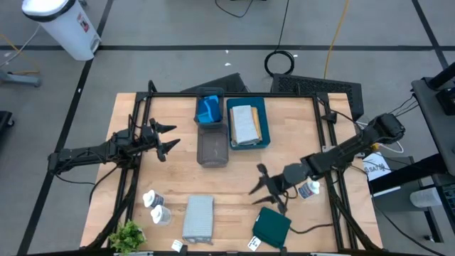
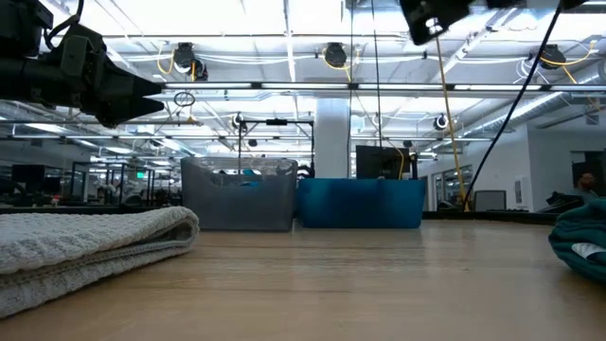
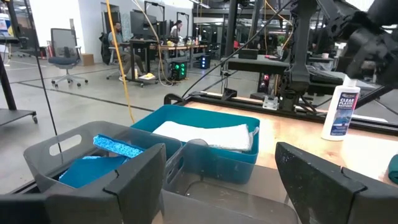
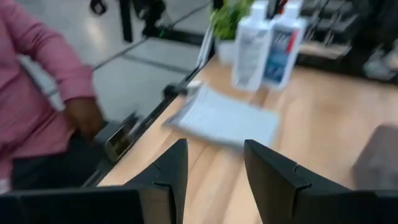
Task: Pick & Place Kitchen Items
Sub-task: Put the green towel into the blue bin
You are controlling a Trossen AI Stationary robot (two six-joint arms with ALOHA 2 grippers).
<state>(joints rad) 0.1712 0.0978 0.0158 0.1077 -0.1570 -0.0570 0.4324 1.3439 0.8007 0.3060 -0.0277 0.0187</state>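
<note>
My right gripper [image 1: 253,180] hangs open over the table's near right part, with nothing between its fingers [image 4: 216,149]. A dark teal folded cloth [image 1: 272,226] lies flat just nearer than it, and a white bottle [image 1: 309,189] stands beside its arm. A grey folded cloth [image 1: 198,217] lies at the near middle, with two white bottles [image 1: 153,206] upright to its left. Blue sponges [image 3: 118,146] lie in the far grey tray [image 1: 208,110]. A pale folded cloth [image 3: 205,134] lies in the teal tray [image 1: 247,122]. My left gripper [image 1: 173,136] waits open at the left.
An empty-looking grey tray [image 1: 212,149] sits in front of the sponge tray. A small green plant [image 1: 128,235] stands at the near left corner. Two small white cards [image 1: 177,245] lie at the near edge. A person in a pink sleeve [image 4: 43,81] is beside the table.
</note>
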